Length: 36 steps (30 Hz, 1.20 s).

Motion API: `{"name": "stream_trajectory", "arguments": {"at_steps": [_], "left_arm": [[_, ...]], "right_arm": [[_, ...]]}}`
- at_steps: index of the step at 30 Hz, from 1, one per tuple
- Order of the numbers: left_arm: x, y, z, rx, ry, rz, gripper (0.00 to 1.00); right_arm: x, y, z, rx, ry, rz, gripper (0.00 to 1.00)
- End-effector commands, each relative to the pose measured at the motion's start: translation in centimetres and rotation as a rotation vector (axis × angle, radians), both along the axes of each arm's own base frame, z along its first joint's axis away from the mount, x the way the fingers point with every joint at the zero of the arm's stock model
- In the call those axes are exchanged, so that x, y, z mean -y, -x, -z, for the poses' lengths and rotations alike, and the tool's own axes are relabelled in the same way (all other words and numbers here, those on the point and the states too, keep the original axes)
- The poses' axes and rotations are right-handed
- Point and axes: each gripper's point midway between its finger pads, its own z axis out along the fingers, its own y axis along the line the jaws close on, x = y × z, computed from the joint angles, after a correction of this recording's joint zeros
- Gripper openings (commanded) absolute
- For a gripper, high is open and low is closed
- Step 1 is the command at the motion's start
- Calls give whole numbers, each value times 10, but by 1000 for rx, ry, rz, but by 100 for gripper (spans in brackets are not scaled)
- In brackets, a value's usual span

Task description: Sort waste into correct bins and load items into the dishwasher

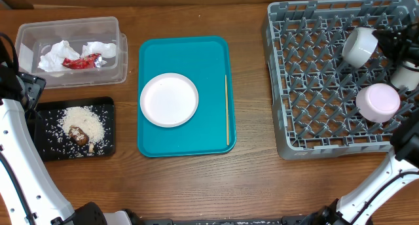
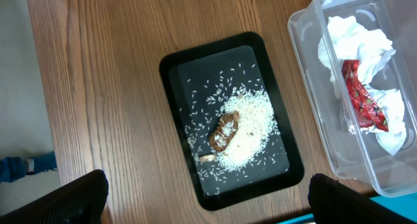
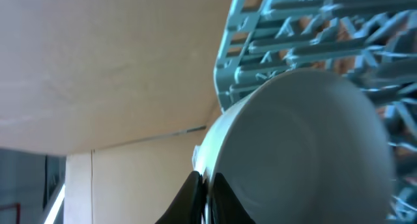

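Note:
The grey dish rack (image 1: 314, 127) stands at the right. In it my right gripper (image 3: 207, 185) is shut on the rim of the grey bowl (image 1: 359, 46), which is tipped on its side and also fills the right wrist view (image 3: 306, 146). A pinkish-white dish (image 1: 378, 102) and a partly hidden small white cup (image 1: 404, 76) sit in the rack too. The round white plate (image 1: 169, 99) and the thin wooden stick (image 1: 226, 110) lie on the teal tray (image 1: 186, 140). My left gripper (image 2: 208, 188) is open and empty above the black tray (image 2: 179, 113).
The black tray (image 1: 105, 146) holds rice grains (image 2: 251, 129) and a brown lump (image 2: 223, 131). The clear tub (image 1: 72, 25) at the back left holds white napkins (image 2: 355, 38) and a red wrapper (image 2: 361, 100). Bare wooden tabletop runs along the front.

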Motion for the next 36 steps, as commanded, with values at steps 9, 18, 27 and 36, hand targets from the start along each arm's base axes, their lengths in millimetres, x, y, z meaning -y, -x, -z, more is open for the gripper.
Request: {"name": "stream_trajectory", "arguments": {"at_steps": [9, 18, 27, 36], "left_arm": [[2, 1, -1, 14, 5, -16, 100], [2, 1, -1, 14, 5, -16, 100], [2, 1, -1, 14, 5, -16, 100], [2, 1, -1, 14, 5, -16, 100]], "right_arm": [[50, 19, 53, -242, 156, 159, 12], [98, 46, 6, -384, 350, 297, 28], [91, 47, -63, -351, 557, 327, 24], [31, 12, -10, -526, 959, 201, 4]]}}
